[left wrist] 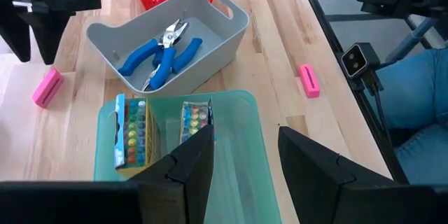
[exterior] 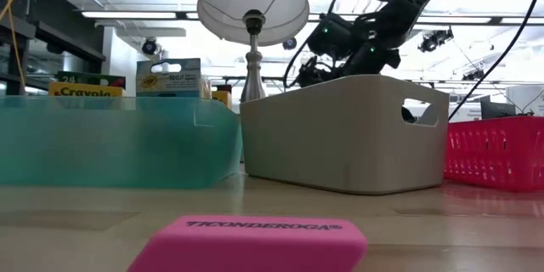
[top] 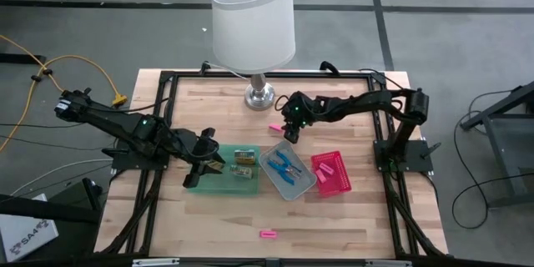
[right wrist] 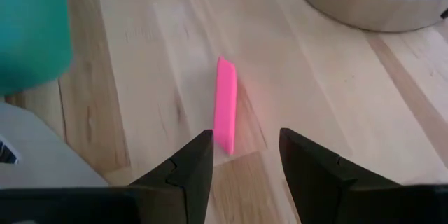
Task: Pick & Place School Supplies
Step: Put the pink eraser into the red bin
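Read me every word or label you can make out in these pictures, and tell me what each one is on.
"TICONDEROGA": on the pink eraser lying nearest the low camera.
"Crayola": on the yellow box standing in the green tray.
"Crayola": on the green-and-white box next to it; its smaller print is too blurred to read.
"SA4", partly readable: on a white sheet on the floor.
"LAMP", partly readable: on a white label on the metal lamp base.

A pale wooden counter (top: 334,217) is seen. On it are set a translucent green plastic tray (top: 219,185), a grey plastic bin (top: 269,167), a red mesh basket (top: 340,185), a white-shaded metal-based lamp (top: 259,96) and two loose pink erasers (top: 274,127) (top: 267,234).
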Action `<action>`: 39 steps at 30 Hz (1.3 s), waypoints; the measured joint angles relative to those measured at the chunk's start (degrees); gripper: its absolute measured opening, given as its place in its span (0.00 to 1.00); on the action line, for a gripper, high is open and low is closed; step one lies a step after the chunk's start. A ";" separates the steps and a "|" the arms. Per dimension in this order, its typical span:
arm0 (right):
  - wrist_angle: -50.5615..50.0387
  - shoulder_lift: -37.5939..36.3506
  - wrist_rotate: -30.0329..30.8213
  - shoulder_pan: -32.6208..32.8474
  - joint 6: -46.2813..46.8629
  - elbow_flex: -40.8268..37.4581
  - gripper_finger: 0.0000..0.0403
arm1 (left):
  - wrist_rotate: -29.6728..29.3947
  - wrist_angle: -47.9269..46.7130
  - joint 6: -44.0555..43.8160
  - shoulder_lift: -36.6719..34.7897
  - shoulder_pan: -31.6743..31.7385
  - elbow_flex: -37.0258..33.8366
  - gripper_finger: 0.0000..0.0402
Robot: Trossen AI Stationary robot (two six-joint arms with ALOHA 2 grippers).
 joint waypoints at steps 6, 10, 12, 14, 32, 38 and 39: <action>0.26 0.00 0.00 0.13 0.00 0.00 0.38 | 0.00 0.01 0.01 0.00 0.00 0.00 0.39; 0.70 0.00 -0.01 0.13 0.00 0.06 0.38 | 0.02 0.01 0.01 0.00 0.00 0.00 0.39; 0.40 0.00 -0.01 0.13 0.00 0.66 0.38 | 0.02 0.01 0.01 0.00 0.00 0.00 0.39; -0.03 0.00 -0.05 0.15 0.00 2.08 0.39 | 0.01 0.01 0.01 0.00 0.00 0.00 0.39; -26.44 3.95 1.36 0.90 3.20 21.21 0.39 | 0.02 -0.23 0.03 0.00 0.00 0.00 0.39; -25.96 5.66 1.25 0.87 1.83 21.36 0.39 | -0.39 -0.19 1.08 0.00 0.00 0.00 0.39; -26.43 5.94 1.30 0.87 1.62 21.35 0.39 | -0.71 -0.21 1.10 0.00 0.05 0.00 0.39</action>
